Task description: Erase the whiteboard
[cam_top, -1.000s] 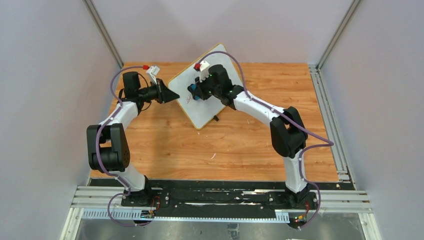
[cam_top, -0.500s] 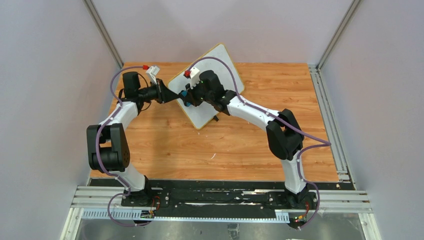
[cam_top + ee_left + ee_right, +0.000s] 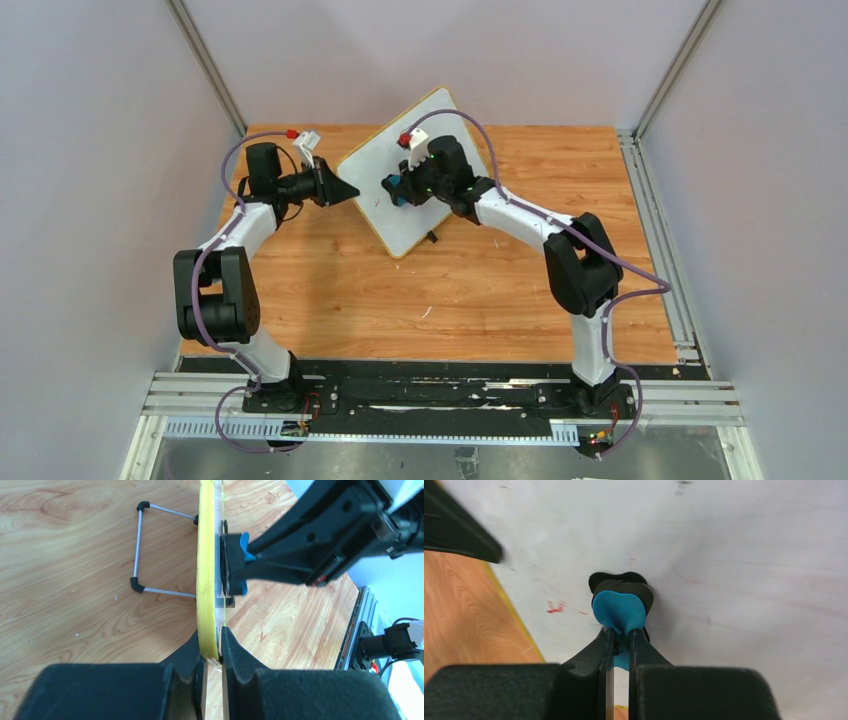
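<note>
The whiteboard (image 3: 402, 228), white with a thin yellow frame, stands tilted at the back of the wooden table. My left gripper (image 3: 352, 192) is shut on its left edge; in the left wrist view the yellow rim (image 3: 206, 580) sits clamped between the left gripper's (image 3: 219, 645) jaws. My right gripper (image 3: 397, 188) is shut on a small blue eraser (image 3: 618, 610), which presses flat against the board face (image 3: 734, 555). A few faint red marks (image 3: 555, 608) lie just left of the eraser. The same eraser (image 3: 243, 562) shows side-on in the left wrist view, touching the board.
Behind the board a thin wire stand with black feet (image 3: 137, 545) rests on the wooden table (image 3: 450, 290). Grey walls close in the back and sides. A metal rail (image 3: 660, 220) runs along the right table edge.
My right gripper swept the eraser left across the board, then back to the right. The left gripper and the board have stayed put.
</note>
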Available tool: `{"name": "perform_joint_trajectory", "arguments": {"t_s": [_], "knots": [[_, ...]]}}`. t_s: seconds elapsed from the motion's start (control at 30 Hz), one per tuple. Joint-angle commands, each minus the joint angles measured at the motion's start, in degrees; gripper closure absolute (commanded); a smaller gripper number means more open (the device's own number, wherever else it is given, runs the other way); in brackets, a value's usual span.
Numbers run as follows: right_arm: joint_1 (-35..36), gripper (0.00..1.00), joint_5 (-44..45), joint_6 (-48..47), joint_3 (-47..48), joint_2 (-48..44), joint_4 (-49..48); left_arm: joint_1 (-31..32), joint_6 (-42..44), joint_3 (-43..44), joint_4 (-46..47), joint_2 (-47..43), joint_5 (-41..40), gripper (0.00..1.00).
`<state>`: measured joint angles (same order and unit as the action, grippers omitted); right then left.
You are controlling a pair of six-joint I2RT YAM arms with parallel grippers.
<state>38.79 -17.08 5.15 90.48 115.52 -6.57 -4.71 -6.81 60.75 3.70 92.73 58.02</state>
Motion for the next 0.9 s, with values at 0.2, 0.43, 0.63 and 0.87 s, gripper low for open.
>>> {"name": "perform_joint_trajectory", "arguments": {"t_s": [0.2,0.43,0.63,0.87], "knots": [[-4.77,0.99,3.95,0.12,-2.96,-1.37,0.42,0.96,5.14,0.51,-2.56,-1.03,-0.02,1.0],[0.88,0.99,3.72,0.08,-2.86,-0.71,-0.23,0.97,5.12,0.46,-2.63,-0.73,-0.23,1.0],[6.29,0.99,3.2,1.03,-2.85,0.25,-1.22,1.01,5.21,0.73,-2.77,-0.46,-0.45,1.0],[8.91,1.0,2.7,3.29,-4.84,0.98,-3.71,0.99,5.22,0.77,-2.82,-0.09,-0.28,1.0]]}}
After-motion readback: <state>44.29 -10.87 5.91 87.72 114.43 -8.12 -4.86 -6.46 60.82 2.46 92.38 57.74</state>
